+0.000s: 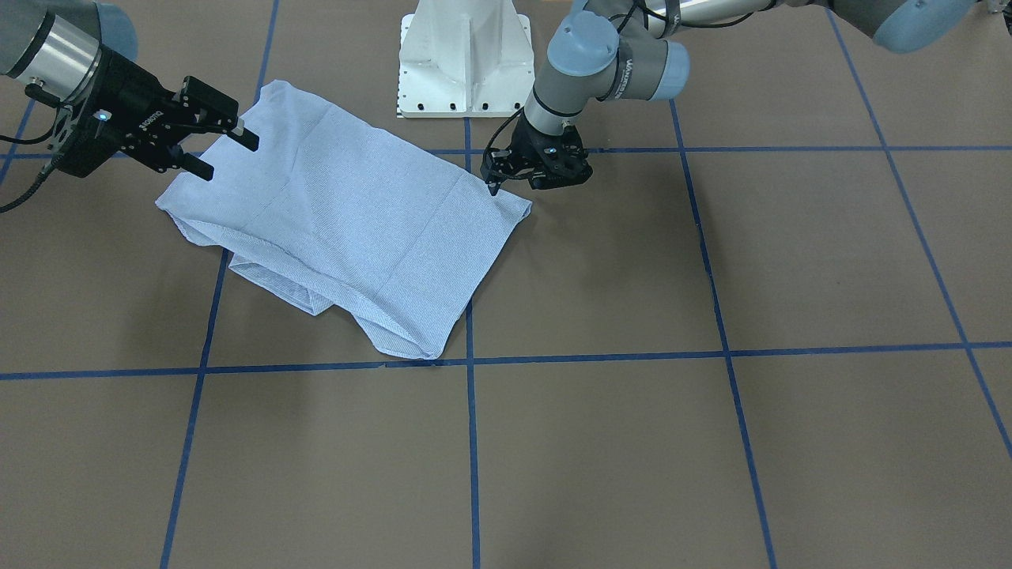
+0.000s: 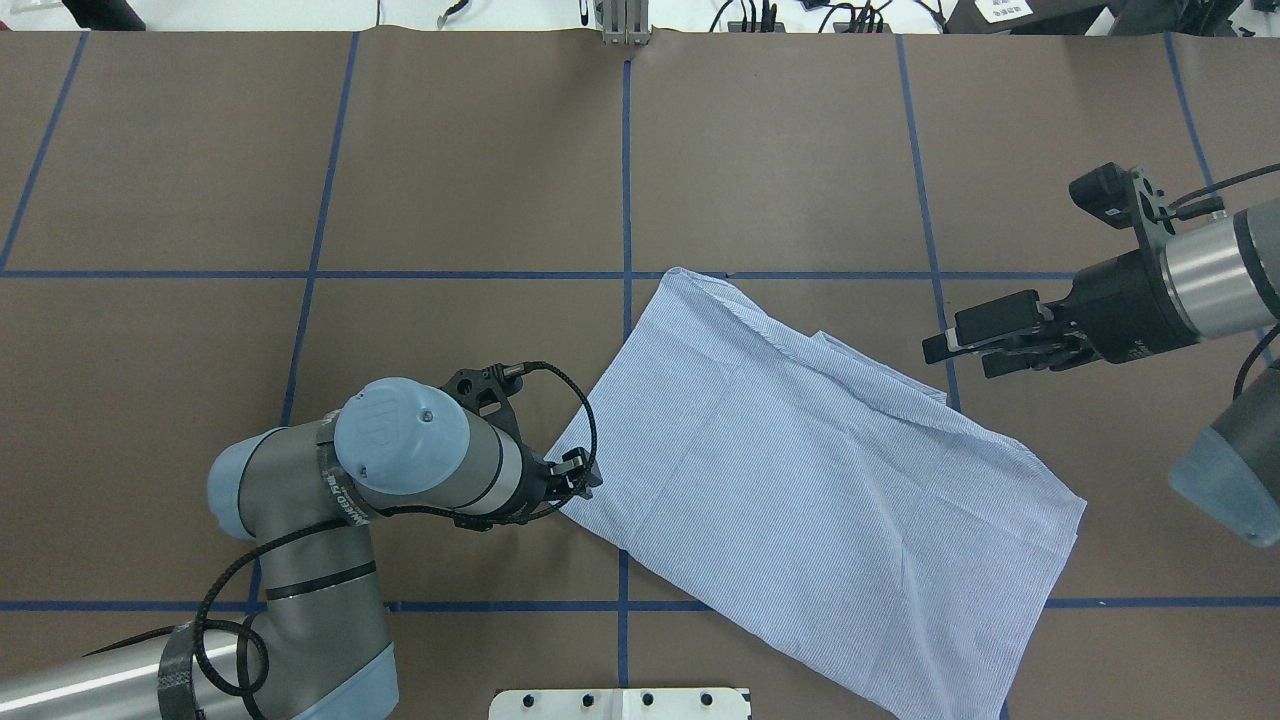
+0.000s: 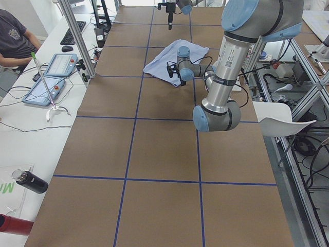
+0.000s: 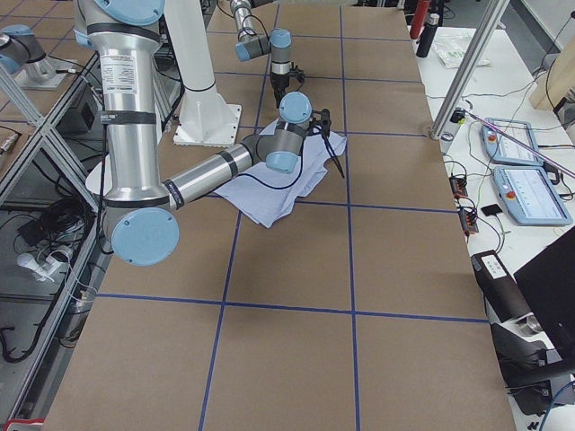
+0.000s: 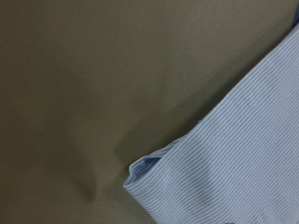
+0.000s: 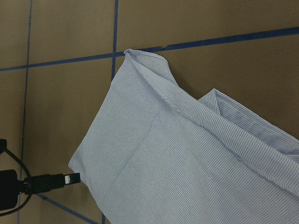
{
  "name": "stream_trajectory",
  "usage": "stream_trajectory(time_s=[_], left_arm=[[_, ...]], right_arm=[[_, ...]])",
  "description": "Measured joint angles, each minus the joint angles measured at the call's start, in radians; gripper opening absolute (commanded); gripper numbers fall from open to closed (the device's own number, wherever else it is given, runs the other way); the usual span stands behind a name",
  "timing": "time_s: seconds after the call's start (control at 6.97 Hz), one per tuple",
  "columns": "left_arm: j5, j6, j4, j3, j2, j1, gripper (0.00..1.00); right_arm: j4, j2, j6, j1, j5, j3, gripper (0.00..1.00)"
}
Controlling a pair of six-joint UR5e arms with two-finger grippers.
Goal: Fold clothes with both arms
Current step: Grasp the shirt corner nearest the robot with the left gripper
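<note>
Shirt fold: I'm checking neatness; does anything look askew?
The folded light blue striped shirt lies diagonal to the blue tape grid, and a lower layer pokes out past the top layer's edge.

The shirt (image 1: 356,213) is soft woven cloth, matt, finely striped. The tabletop (image 1: 711,442) looks like matt brown paper, crossed with smooth blue tape (image 1: 472,442). The right arm (image 1: 59,51) shows shiny brushed metal. The left arm (image 2: 300,480) has smooth, faintly glossy plastic caps.
</note>
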Motion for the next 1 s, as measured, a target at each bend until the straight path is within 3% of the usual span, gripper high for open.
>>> stream_trajectory(time_s=[0.72,1.0], left_arm=[[0.019,0.005,0.000,0.022,-0.001,-0.031,0.67],[0.019,0.004,-0.001,0.030,-0.002,-0.041,0.60]], right_arm=[[0.000,0.000,0.001,0.001,0.002,-0.007,1.00],[0.000,0.000,0.001,0.002,0.002,-0.009,1.00]])
